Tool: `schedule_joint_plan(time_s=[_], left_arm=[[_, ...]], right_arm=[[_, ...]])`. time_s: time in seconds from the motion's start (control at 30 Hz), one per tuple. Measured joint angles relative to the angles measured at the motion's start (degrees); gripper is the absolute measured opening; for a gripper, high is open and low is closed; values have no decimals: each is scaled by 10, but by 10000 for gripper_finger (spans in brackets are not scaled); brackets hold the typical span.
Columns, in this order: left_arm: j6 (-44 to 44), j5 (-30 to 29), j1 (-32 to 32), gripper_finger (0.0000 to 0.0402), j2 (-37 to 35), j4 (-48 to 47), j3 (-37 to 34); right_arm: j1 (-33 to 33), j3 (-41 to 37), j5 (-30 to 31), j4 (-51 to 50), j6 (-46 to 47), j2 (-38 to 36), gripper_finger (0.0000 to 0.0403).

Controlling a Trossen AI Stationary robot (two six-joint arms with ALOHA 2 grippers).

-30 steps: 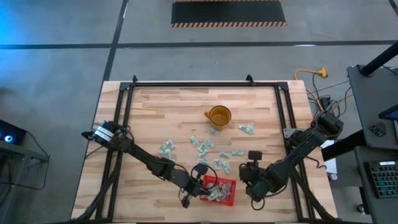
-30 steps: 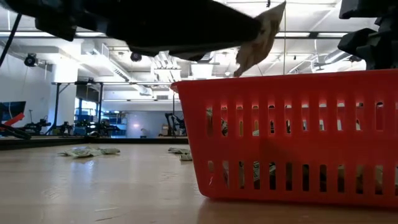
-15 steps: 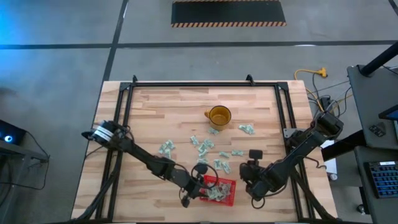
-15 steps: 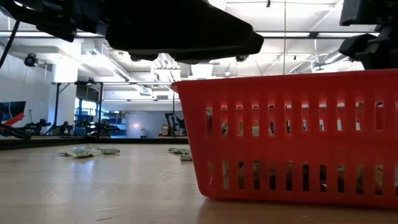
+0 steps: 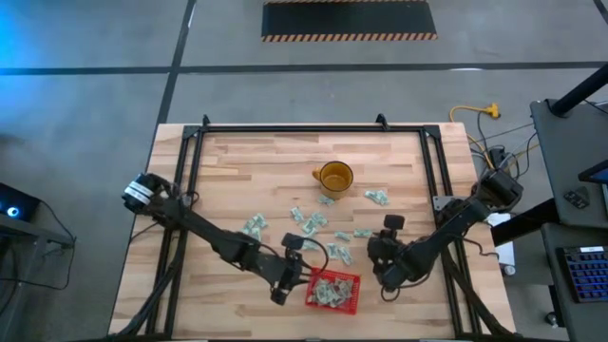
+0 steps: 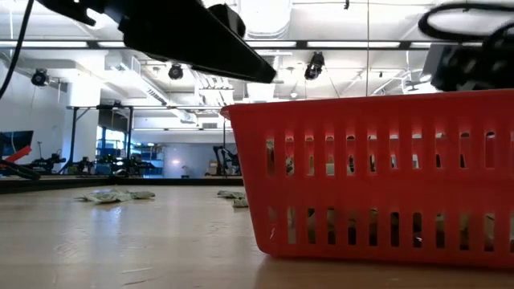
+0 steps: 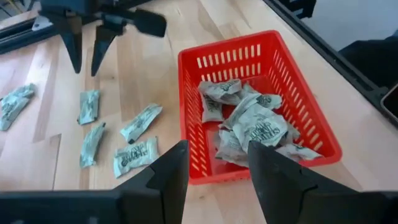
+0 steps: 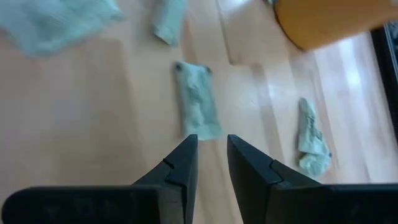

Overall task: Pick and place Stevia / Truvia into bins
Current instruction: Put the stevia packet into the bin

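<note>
At six o'clock on the tabletop [image 5: 237, 171]: one red basket [image 5: 333, 291], Stevia packets [image 7: 252, 121] heaped inside, uncounted | left gripper [image 5: 288, 274] at its nine o'clock, fingers [image 7: 171, 171] apart, empty | right gripper [image 5: 380, 255] at two o'clock, fingers [image 8: 181, 165] slightly parted, empty, above loose packets [image 5: 309, 226] | one amber mug [image 5: 334, 177] at twelve.
</note>
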Motion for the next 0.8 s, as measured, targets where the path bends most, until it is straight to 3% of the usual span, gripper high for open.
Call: schedule_joint_plan(time_s=[0.43, 0.57, 0.8], left_arm=[[-8, -1, 0, 148, -8, -26, -5], [-8, 0, 0, 148, -8, -26, -5], [-8, 0, 0, 148, -8, -26, -5]], right_arm=[[-34, -60, -1, 72, -46, -61, 72], [-37, -97, -6, 151, -93, -113, 72], [-79, -197, -70, 293, -146, -214, 72]])
